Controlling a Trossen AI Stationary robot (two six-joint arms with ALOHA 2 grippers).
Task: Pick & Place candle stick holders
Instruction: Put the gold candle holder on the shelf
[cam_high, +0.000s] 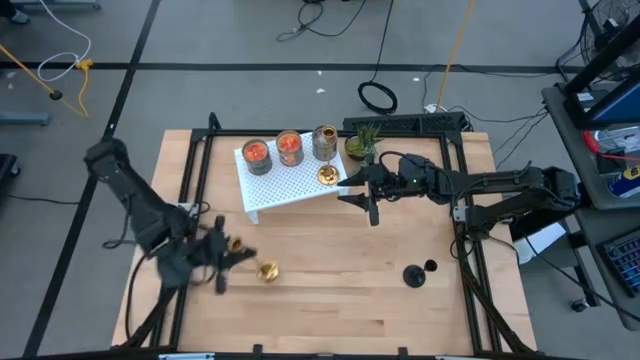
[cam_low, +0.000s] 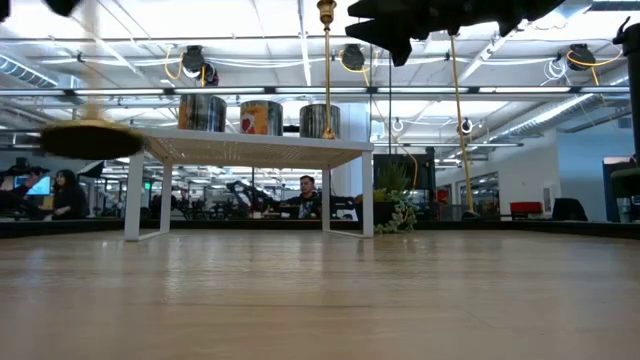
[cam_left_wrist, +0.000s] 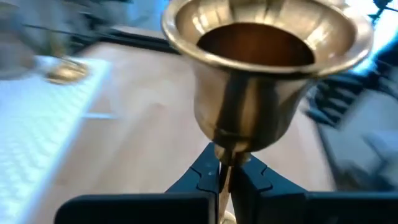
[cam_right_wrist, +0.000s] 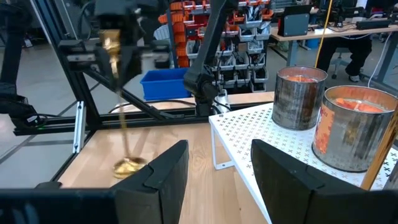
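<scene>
While the left gripper (cam_left_wrist: 225, 177) has its jaws clamped together on the thin stem of a brass candle stick holder (cam_left_wrist: 264, 68), the step in hand looks like carrying it across to the white perforated rack (cam_high: 290, 178), and doing that well probably means keeping the stem upright, lifting the flared base clear of the rack's edge, and lowering onto a bare patch of the grid away from the pieces already there. That holder is polished metal, its cup bell-shaped with a dark hollow, its stem slim enough to twist in the grip if swung fast. From above, this arm sits over the near left part of the wooden surface (cam_high: 330, 270), the round base (cam_high: 267, 270) showing just beside it. Standing alone toward the near right corner of the surface is the black stemmed holder (cam_high: 417, 273), matte and dark, well apart from everything else. Farther back, the right gripper (cam_right_wrist: 214, 165) hangs by the rack's right end with its jaws apart and nothing between them. On the rack stand two metal cans with orange inside (cam_high: 273, 151), a greyish clear cup (cam_high: 325, 140), and the second brass holder (cam_high: 327, 174) at the front edge. Beyond the rack's far right corner stands a small green potted plant (cam_high: 362, 142).
</scene>
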